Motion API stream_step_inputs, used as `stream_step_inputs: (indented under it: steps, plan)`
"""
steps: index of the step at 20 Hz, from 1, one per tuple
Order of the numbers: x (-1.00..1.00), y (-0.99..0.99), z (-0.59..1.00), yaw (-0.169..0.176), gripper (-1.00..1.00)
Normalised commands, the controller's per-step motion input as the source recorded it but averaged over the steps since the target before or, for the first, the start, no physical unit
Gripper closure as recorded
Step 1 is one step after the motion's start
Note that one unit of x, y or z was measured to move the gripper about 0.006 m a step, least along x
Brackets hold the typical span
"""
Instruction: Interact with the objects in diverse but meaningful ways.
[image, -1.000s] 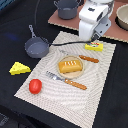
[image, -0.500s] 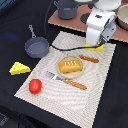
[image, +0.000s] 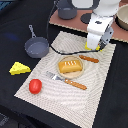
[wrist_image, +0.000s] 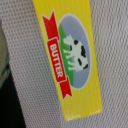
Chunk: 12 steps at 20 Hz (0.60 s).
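A yellow butter block (wrist_image: 70, 55) with a red "BUTTER" banner and a cow picture fills the wrist view, lying on the woven mat. In the exterior view my white gripper (image: 95, 48) stands low over it at the mat's far corner on the exterior view's right, and only a yellow sliver of the butter (image: 88, 48) shows. No fingers show, so their state is unclear. The golden bread loaf (image: 70, 66) lies mid-mat. The red tomato (image: 35, 86) sits at the mat's near edge, the cheese wedge (image: 19, 68) and grey saucepan (image: 36, 47) off it.
A wooden-handled fork (image: 66, 80) and knife (image: 89, 59) lie beside the loaf on the beige placemat (image: 95, 95). A dark pot (image: 67, 9) and a bowl (image: 122, 17) stand at the back. A black cable (image: 62, 49) crosses the mat.
The gripper has come down over the butter block at the mat's far corner, covering most of it. Nothing else has moved except the black cable.
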Motion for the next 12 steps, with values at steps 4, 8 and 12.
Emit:
stream_step_inputs:
  steps: [4, 8, 12]
  plan:
    - [0.32, 0.04, -0.20, 0.004, -1.00]
    - [0.26, 0.20, -0.09, 0.016, -1.00]
    - [0.29, 0.20, -0.05, 0.022, -1.00]
